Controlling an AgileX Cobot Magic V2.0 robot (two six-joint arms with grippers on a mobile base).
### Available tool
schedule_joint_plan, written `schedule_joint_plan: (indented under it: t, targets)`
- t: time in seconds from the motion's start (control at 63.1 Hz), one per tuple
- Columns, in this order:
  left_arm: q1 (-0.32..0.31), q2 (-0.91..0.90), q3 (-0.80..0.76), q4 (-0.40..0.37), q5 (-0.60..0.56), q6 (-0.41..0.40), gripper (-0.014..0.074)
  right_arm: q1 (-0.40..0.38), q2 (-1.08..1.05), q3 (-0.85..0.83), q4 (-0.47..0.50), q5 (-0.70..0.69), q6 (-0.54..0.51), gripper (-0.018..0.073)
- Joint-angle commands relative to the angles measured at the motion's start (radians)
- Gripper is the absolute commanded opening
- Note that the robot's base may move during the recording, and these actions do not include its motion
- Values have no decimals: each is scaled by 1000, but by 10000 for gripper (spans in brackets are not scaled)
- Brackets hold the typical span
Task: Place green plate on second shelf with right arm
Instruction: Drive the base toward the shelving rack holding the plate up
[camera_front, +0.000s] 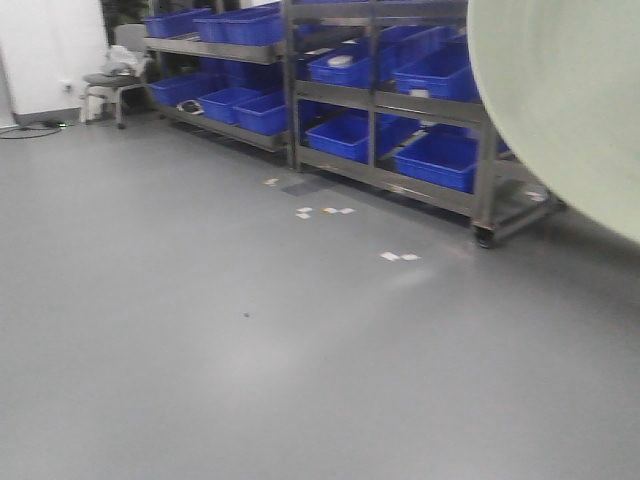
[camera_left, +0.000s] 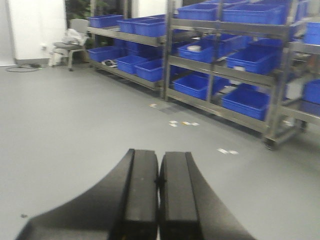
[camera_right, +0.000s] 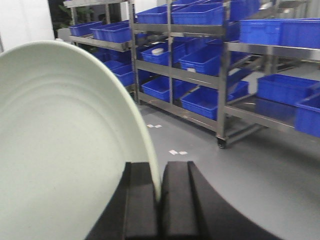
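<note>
- Mint-green plate (camera_right: 65, 150) in carry step: gripped and up in the air, not yet at the shelf.
- Narrow close on right gripper (camera_right: 160, 175): plate rim pinched between the two black fingers (camera_right: 140, 200).
- Green plate standing roughly on edge, spreading left and up from the jaws, filling the left half of the right wrist view.
- Same plate as a pale curved slab at top right of the front view (camera_front: 560, 100), above grey floor (camera_front: 250, 350).
- Pressed together on left gripper (camera_left: 159, 165), fingers touching, nothing held, well above the floor.
- Metal rack (camera_right: 220, 75) with blue bins (camera_right: 200, 15) ahead, well apart from the plate.
- Next, as a judgement: approach to rack, pick of second level, search for a bare stretch between bins, levelling of plate from on-edge to flat before release.
- Likely risks: thin rim grip may slip or swing; rim may clip an upright.
</note>
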Motion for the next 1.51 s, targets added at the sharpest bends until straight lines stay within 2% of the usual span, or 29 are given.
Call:
schedule_joint_plan:
  t: [0.0, 1.489]
  targets:
    - [0, -17, 41, -3, -82, -4, 131, -4, 10, -34, 5, -115, 7, 30]
    - [0, -17, 41, -3, -82, -4, 131, -4, 10, -34, 5, -115, 7, 30]
